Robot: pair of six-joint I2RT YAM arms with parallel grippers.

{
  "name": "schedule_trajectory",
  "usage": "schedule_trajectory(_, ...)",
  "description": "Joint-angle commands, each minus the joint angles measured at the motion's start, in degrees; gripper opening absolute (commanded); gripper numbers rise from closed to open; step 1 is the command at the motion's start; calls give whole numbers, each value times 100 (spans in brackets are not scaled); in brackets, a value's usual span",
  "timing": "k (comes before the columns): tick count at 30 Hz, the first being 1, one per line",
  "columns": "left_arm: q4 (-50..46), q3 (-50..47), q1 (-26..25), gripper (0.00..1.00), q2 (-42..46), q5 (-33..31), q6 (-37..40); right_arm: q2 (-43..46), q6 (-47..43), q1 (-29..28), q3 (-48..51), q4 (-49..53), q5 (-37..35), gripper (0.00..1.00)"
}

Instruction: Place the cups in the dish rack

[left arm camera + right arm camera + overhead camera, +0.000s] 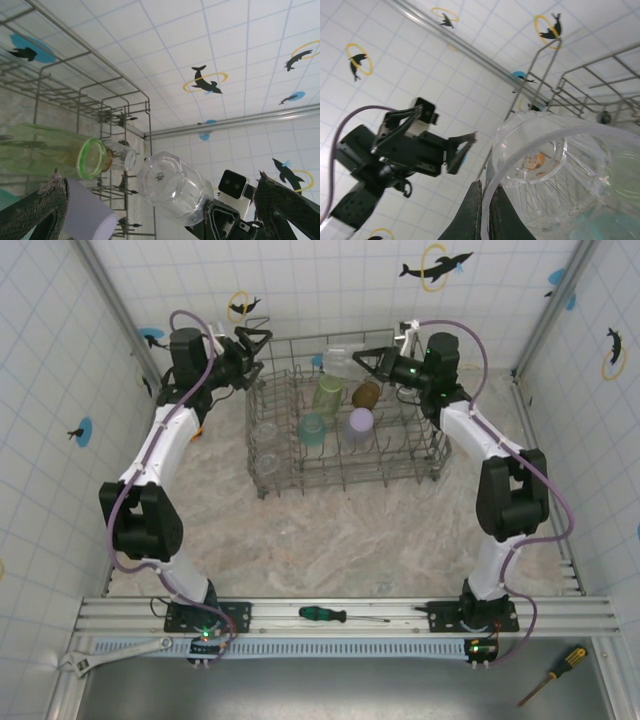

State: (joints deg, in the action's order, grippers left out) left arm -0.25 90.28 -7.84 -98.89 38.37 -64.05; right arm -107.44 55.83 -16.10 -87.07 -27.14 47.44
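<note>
Your right pincer (360,359) is clamped on the rim of a clear cup (337,361), holding it sideways over the far edge of the dish rack (300,483). Your left pincer (257,341) is spread wide with nothing in it, facing that cup from the other side. A green cup (327,393) and a lilac cup (359,424) sit racked just below the right pincer.

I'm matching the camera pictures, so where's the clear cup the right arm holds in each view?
Top external: clear cup upper centre, at the dish rack's far end.
Left wrist: clear cup lower centre, base towards camera.
Right wrist: clear cup lower right, rim between the fingers.
Shared landmark: dish rack.
</note>
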Motion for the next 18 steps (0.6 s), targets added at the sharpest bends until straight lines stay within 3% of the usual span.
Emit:
schedule_trajectory(1, 605, 231, -144, 98, -127, 269, -542, 18, 425, -105, -82, -1070, 135, 0)
schedule_trajectory(12, 1641, 87, -629, 97, -532, 425, -1334, -249, 1272, -367, -38, -2301, 161, 0)
schedule_trajectory(18, 1970, -2, -794, 89, -631, 436, -1599, -378, 1477, -483, -107, -2531, 177, 0)
